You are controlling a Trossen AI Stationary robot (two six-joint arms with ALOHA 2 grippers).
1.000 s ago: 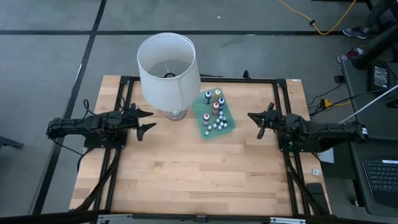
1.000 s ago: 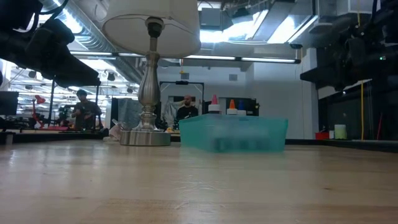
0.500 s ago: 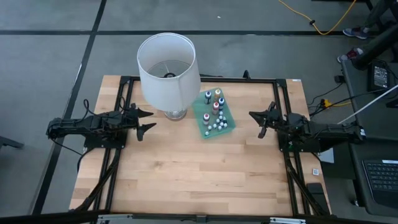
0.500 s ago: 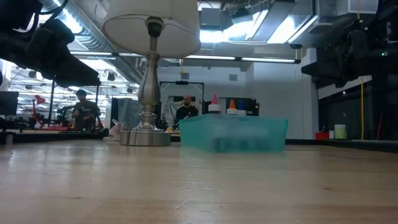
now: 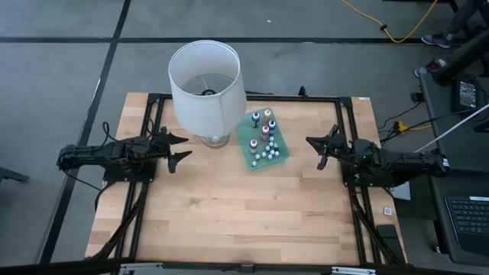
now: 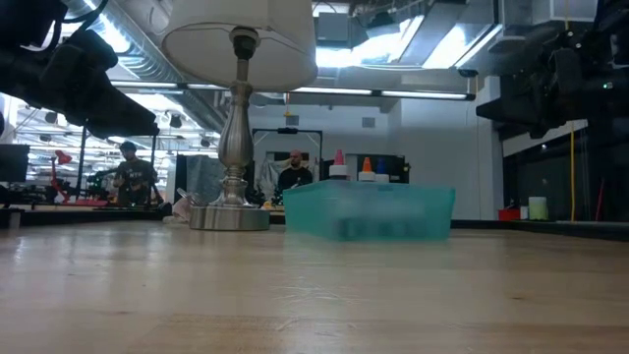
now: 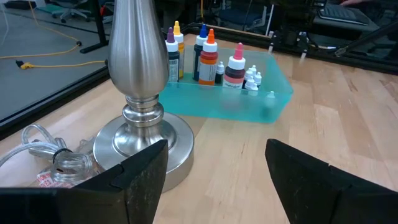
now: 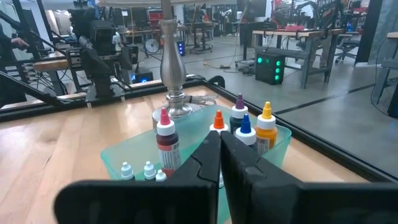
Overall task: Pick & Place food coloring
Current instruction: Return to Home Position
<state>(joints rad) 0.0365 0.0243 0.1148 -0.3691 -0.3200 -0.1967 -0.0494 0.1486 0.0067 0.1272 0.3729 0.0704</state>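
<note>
The food coloring (image 5: 263, 137) stands upright inside the translucent green tray (image 5: 246, 162), which sits on the wooden surface (image 5: 244, 214) just beside the lamp's base, between the two arms. From above, the bottles read only as a cluster of coloured and white dots. The wrist views tell them apart. The taller bottles have pointed tips in pink, orange, blue, yellow and purple, and one pink-tipped bottle (image 8: 166, 140) holds dark red liquid. A few tiny white-capped ones (image 7: 252, 78) are grouped at one end of the tray. The low view shows only a few coloured tips (image 6: 339, 159) above the tray's hazy wall.

The left claw (image 5: 186, 147) hangs near the lamp (image 5: 206, 80), its fingers (image 7: 143, 180) spread wide, holding nothing. The right claw (image 5: 317, 150) is well apart from the tray on the other side. Its fingers (image 8: 202, 165) are pressed together and empty.
</note>
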